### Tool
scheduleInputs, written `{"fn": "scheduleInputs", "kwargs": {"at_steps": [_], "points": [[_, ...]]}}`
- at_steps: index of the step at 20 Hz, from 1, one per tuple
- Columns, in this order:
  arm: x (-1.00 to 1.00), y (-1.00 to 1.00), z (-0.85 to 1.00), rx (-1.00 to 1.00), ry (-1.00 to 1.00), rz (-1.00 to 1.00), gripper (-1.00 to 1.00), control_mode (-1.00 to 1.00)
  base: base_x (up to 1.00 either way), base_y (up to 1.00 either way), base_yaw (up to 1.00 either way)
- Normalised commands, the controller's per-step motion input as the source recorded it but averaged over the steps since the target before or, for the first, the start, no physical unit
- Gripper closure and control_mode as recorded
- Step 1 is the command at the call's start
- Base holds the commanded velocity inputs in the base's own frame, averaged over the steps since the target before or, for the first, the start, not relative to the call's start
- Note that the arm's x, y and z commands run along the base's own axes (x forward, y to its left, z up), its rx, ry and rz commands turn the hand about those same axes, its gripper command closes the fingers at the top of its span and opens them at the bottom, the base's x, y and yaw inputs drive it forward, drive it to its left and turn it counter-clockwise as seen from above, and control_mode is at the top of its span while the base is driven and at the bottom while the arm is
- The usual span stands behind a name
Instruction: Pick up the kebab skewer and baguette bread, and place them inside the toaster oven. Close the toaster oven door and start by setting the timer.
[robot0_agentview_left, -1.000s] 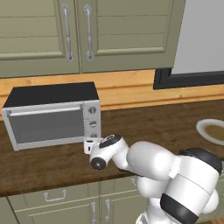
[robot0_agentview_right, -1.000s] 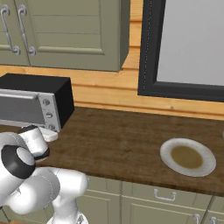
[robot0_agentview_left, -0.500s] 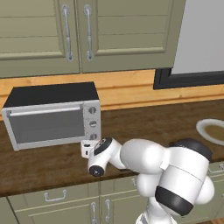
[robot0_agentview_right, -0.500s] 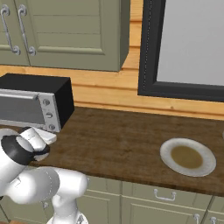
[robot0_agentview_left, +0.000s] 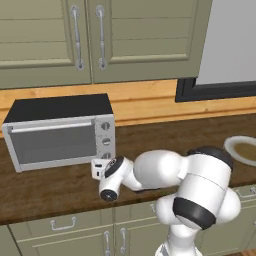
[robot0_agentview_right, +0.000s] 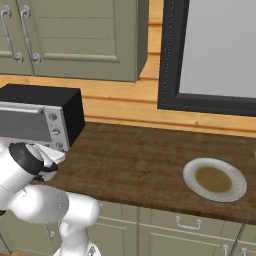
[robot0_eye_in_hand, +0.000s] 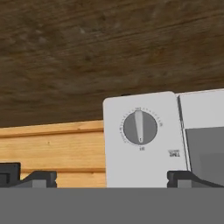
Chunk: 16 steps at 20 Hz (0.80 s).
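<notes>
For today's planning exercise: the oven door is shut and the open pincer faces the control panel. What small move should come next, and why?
Probably ease the pincer forward until its fingertips flank the dial, then close. The hand view shows the dial centred ahead between the open tips, not yet touched, and the toaster oven door is shut.

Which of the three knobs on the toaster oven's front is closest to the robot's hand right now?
The bottom knob on the toaster oven. The gripper, jaws open, sits just in front of and below it; the middle knob and top knob stack higher up the silver panel.
</notes>
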Motion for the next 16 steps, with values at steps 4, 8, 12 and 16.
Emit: {"fn": "scheduleInputs", "kwargs": {"at_steps": [4,8,12,16], "points": [[0.16,0.02,0.06,0.0,-0.01,0.0,-1.0,-1.0,0.0,0.0,0.0],[0.11,0.02,0.0,0.0,-0.01,0.0,-1.0,-1.0,0.0,0.0,0.0],[0.05,0.19,-0.02,0.0,0.0,0.0,-1.0,-1.0,0.0,0.0,0.0],[0.1,0.24,-0.02,0.0,0.0,0.0,-1.0,-1.0,0.0,0.0,0.0]]}}
